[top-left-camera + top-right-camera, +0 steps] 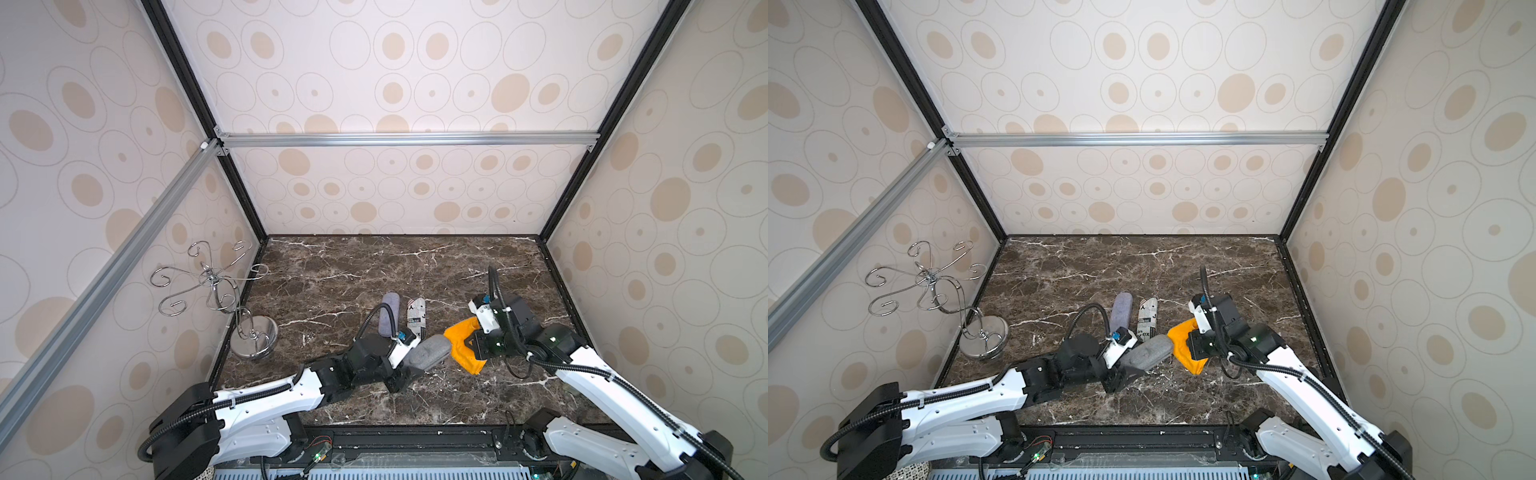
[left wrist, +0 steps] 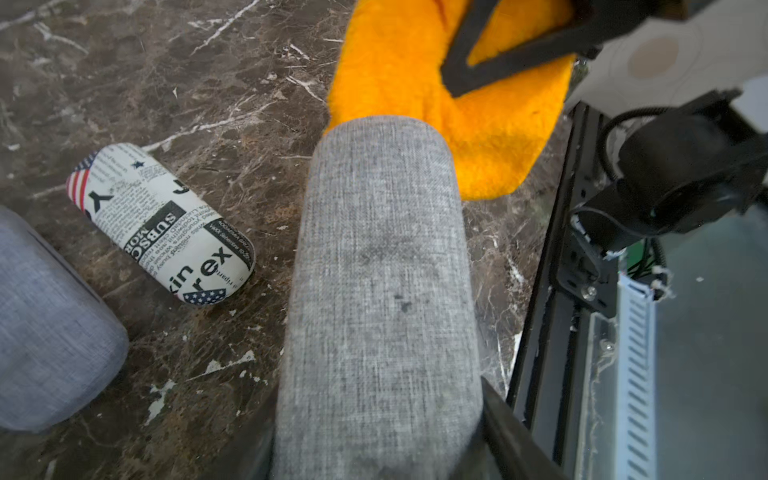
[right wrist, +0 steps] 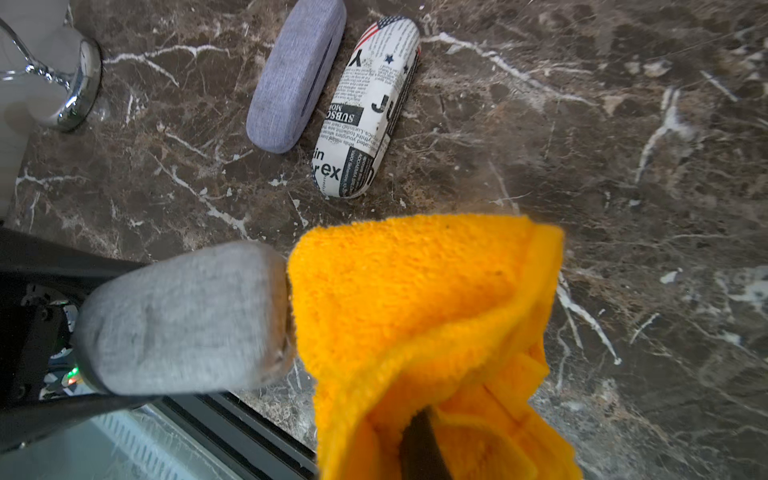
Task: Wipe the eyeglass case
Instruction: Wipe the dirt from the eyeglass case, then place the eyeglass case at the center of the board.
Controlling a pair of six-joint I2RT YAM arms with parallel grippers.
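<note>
Marble table (image 1: 374, 266), lower centre in both top views: left gripper (image 1: 409, 361) clamped on grey case (image 1: 430, 352); right gripper (image 1: 473, 347) clamped on orange cloth (image 1: 459, 338), which meets the case's end. Risk: endwise wiping pressure may push the case out of its grip.

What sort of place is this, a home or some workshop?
Likely a mock-up test booth, not a real room: wallpapered panels on bare aluminium framing, a marble-look tabletop, and two robot arms, the left arm holding a grey eyeglass case, the right arm an orange cloth.
</note>
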